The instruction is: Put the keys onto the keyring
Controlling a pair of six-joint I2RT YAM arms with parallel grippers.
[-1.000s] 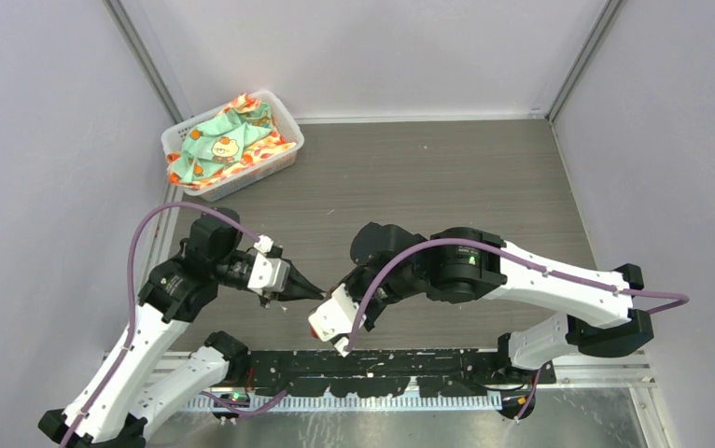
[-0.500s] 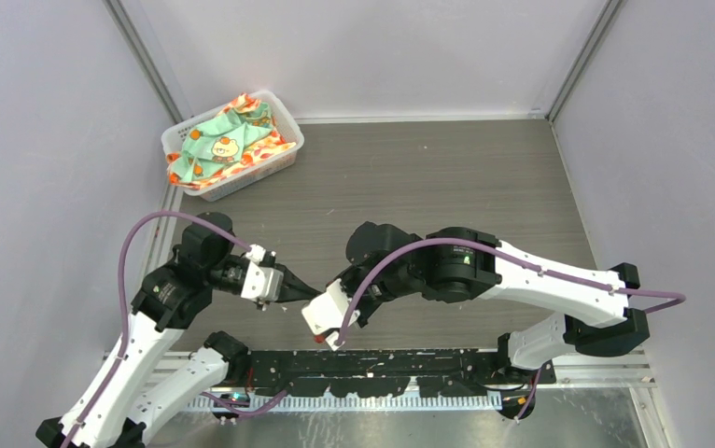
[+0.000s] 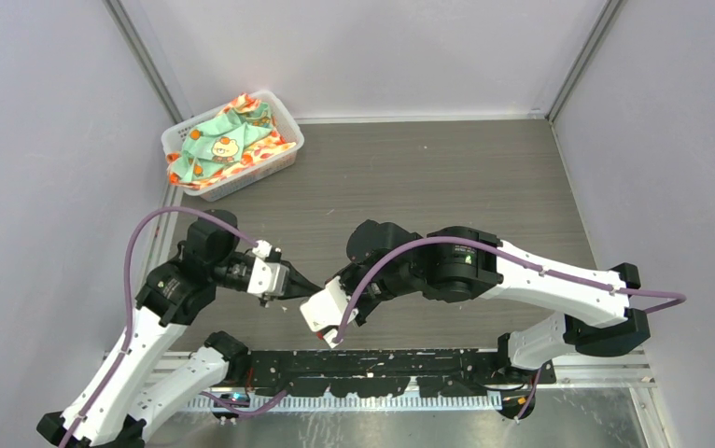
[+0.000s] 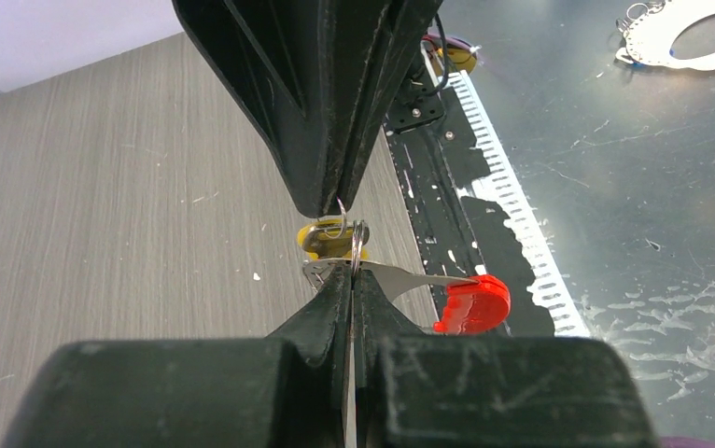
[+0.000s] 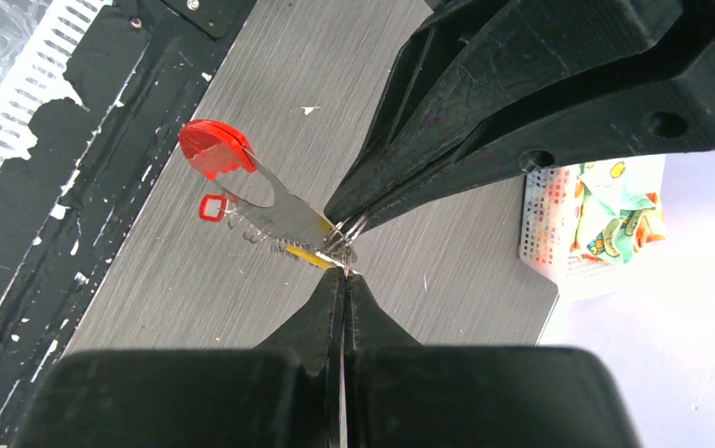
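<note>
Grey wood-grain table (image 3: 447, 177) stretches wide beyond and right of the arms, with a basket (image 3: 232, 140) in its far-left corner and a black rail (image 3: 410, 373) along the near edge. Left gripper (image 4: 349, 280) and right gripper (image 5: 344, 280) meet tip to tip above the table near that rail, both pinched tight on the thin wire loop of the keyring (image 5: 274, 203). Its red crescent sticks out sideways. Yellow key (image 5: 309, 256) and red key (image 5: 212, 207) hang beside it.

Two arms, the left arm (image 3: 139, 345) and the right arm (image 3: 540, 271); one basket (image 3: 262, 170) at ten o'clock, one cloth (image 3: 228, 138) inside. Two keys, a red-tagged key (image 5: 211, 207) and a yellow-headed key (image 4: 321, 239); one keyring (image 5: 216, 147).
</note>
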